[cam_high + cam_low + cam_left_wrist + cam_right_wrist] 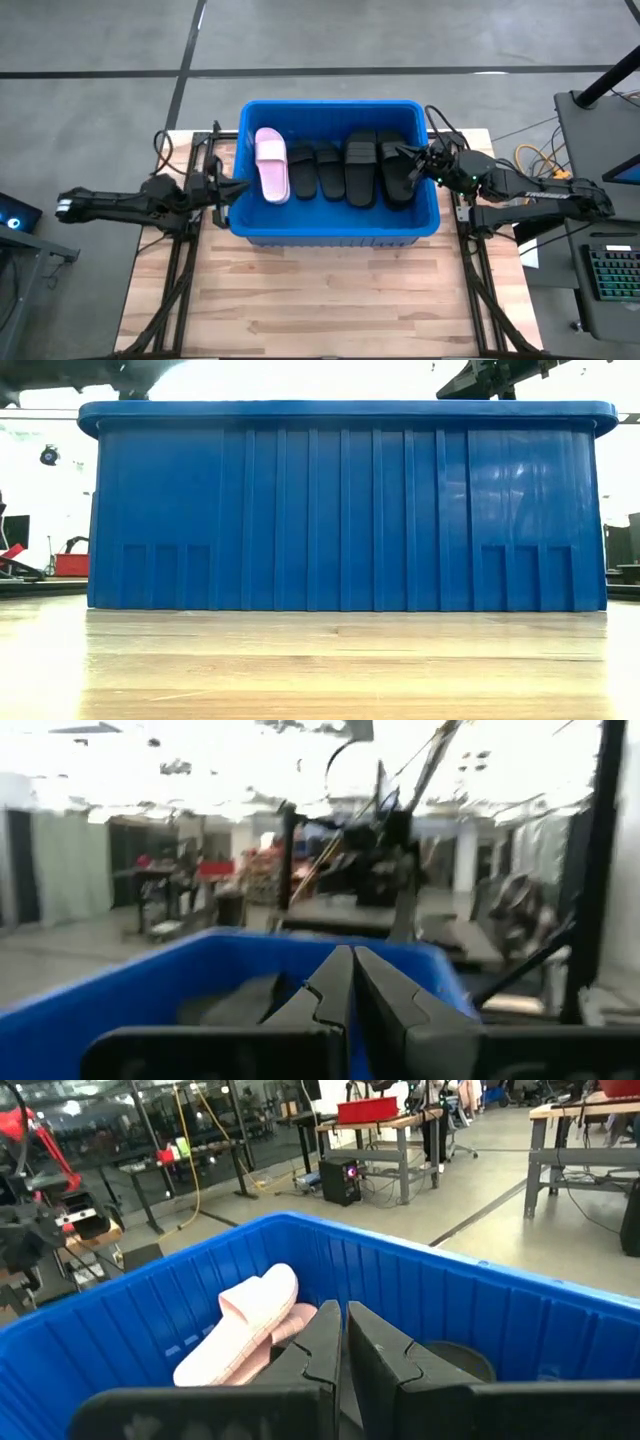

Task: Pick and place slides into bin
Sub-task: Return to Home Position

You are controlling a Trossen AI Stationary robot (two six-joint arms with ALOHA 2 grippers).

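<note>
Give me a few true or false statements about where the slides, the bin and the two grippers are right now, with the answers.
1. Black slides lie inside the bin. True.
2. A slide lies on the table in front of the bin. False: no slide shows on the table; those in view are all in the bin.
3. The left gripper and the right gripper are both shut and empty. True.
4. The pink slides lie at the bin's end nearer the right arm. False: they lie at the end nearer the left arm.
</note>
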